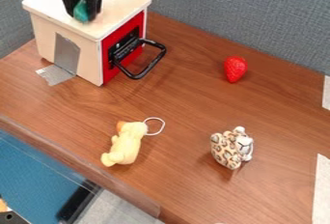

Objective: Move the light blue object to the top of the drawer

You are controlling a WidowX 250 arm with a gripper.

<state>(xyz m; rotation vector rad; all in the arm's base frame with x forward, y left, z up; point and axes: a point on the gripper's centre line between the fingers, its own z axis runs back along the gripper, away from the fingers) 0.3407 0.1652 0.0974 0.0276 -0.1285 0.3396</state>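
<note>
table point(174, 102), centre: wood grain, smooth, soft sheen | wall point(245, 20), top right: woven cloth look, rough, matt | drawer point(122, 1), upper left: smooth, matt top | handle point(151, 64), upper left: smooth, glossy | tape point(57, 75), left: metallic-looking, dull | strawberry point(235, 68), upper right: plastic look, slight gloss | yellow toy point(127, 146), lower left, and spotted toy point(226, 149), lower right: soft plush, matt

Black gripper point(81, 12) at upper left, pointing downward; two fingers, slightly parted (a narrow gap)

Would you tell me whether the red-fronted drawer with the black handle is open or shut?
The drawer is shut: its red front sits flush with the cream-coloured box around it, and no drawer sides show.
</note>
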